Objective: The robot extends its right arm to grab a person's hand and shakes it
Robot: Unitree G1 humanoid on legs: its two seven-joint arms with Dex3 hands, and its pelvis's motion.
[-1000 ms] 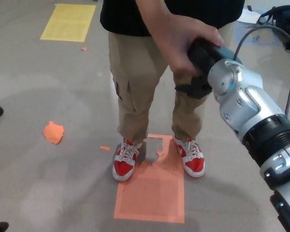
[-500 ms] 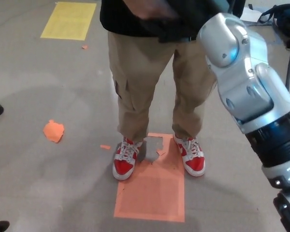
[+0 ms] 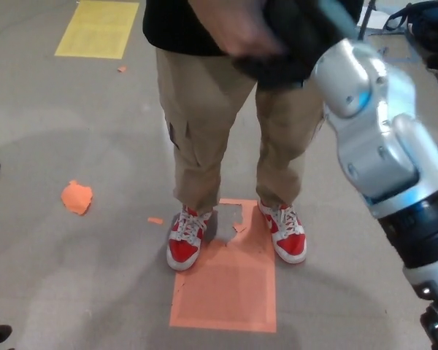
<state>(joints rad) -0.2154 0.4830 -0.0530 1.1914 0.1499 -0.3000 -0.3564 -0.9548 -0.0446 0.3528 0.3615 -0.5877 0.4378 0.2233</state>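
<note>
A person in a black shirt, tan trousers and red shoes stands before me. The person's hand (image 3: 237,33) is blurred near the top of the head view, wrapped over my black right hand (image 3: 296,40). My right hand is shut on the person's hand, raised at about waist height. My silver right forearm (image 3: 379,138) rises from the lower right to that clasp. My left hand just shows at the lower left edge.
The person's red shoes (image 3: 186,244) stand at the top of an orange floor mat (image 3: 226,281). An orange scrap (image 3: 77,197) lies to the left. A yellow mat (image 3: 98,29) lies at the far left. Dark bags (image 3: 427,22) sit at top right.
The clasped hands rose from mid-thigh height to the top of the picture, then dipped slightly. The camera has shifted a little, moving the floor marks left.
</note>
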